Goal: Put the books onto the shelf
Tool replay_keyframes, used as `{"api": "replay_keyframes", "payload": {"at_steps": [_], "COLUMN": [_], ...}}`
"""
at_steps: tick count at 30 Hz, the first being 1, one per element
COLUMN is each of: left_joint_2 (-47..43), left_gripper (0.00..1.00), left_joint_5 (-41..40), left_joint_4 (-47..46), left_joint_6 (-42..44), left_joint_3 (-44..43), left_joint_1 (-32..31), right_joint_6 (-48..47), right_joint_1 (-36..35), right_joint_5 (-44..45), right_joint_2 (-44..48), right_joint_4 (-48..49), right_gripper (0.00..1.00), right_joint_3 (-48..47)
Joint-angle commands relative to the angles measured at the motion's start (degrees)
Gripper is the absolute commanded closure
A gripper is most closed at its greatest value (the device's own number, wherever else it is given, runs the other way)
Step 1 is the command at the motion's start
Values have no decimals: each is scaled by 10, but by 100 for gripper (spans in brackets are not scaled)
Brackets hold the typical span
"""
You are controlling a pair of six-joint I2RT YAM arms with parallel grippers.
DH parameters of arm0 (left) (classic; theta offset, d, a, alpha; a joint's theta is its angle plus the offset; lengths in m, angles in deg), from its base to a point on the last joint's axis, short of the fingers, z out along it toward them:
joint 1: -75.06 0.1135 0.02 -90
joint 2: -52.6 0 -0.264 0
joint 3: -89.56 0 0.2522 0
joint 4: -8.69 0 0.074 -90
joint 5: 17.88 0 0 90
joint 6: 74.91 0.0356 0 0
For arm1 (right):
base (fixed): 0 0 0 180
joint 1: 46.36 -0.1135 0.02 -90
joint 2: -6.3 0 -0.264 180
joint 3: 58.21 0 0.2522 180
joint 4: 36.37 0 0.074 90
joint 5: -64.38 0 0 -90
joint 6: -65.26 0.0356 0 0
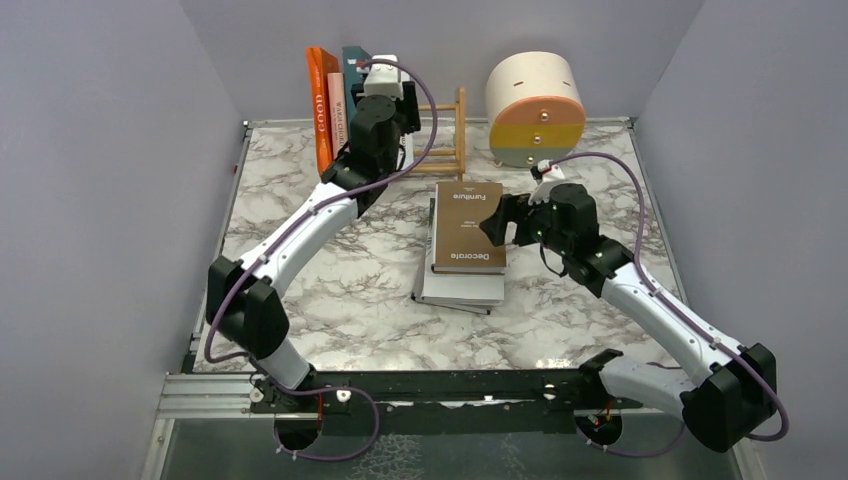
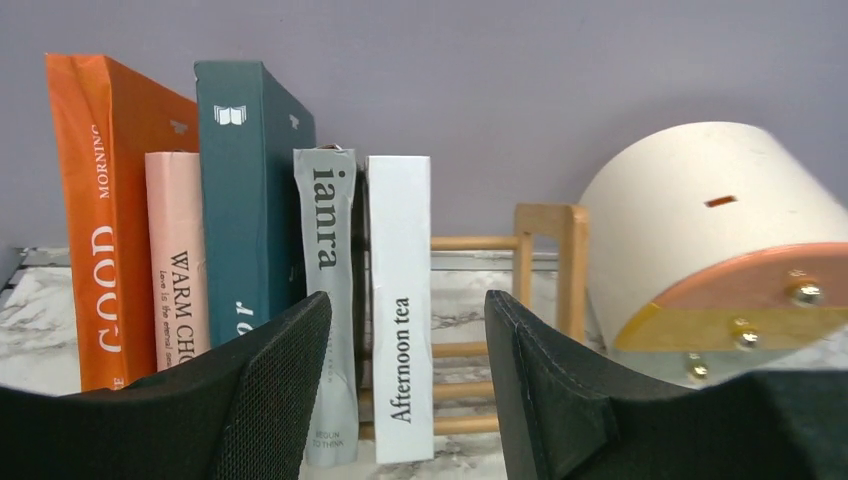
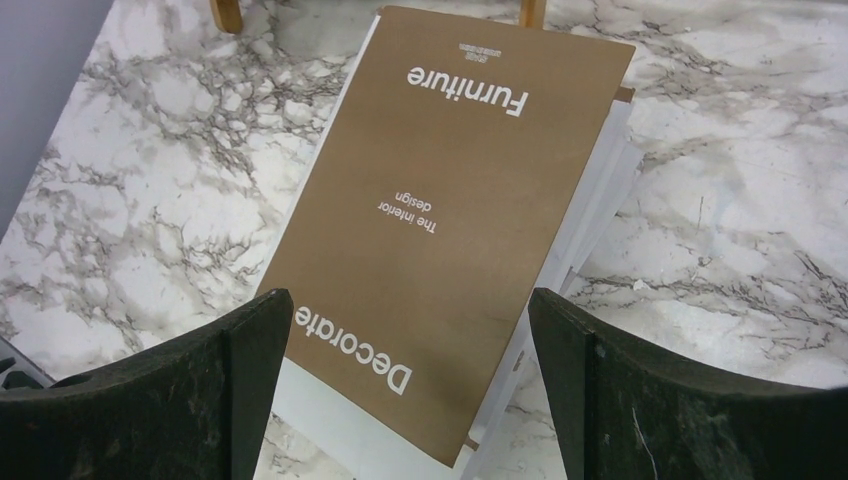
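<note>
Five books stand upright on the shelf (image 2: 545,250): orange (image 2: 100,220), pink (image 2: 180,270), dark teal (image 2: 245,190), grey (image 2: 328,250) and a white one (image 2: 400,250) lettered "Afternoon tea". My left gripper (image 2: 408,385) is open just in front of the grey and white spines, holding nothing. In the middle of the table a brown book (image 3: 440,220) lies on top of a stack of white books (image 3: 330,420). My right gripper (image 3: 410,390) hovers open over the brown book's near corner, at the stack's right side (image 1: 495,222) in the top view.
A round cream, yellow and orange drawer unit (image 1: 535,110) stands at the back right, close beside the shelf's right rung end (image 1: 452,130). Purple walls close in the marble table (image 1: 330,300) on three sides.
</note>
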Motion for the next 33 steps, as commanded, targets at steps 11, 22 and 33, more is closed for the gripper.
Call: {"api": "replay_keyframes", "payload": {"at_steps": [11, 22, 33], "left_joint_2": [-161, -196, -154], "left_gripper": [50, 50, 46], "left_joint_5": [215, 317, 416], "left_joint_4": [55, -6, -117], "left_joint_6": [-181, -253, -301], "left_joint_3": [252, 386, 445], "left_joint_1": [-38, -40, -34], "right_joint_6": [30, 37, 32], "right_joint_1": [-1, 0, 0], "right_joint_5": [19, -15, -39], "right_joint_2": [-65, -107, -112], "right_joint_4": [-24, -13, 2], "right_gripper": [14, 17, 26], "right_joint_3": [-11, -7, -3]}}
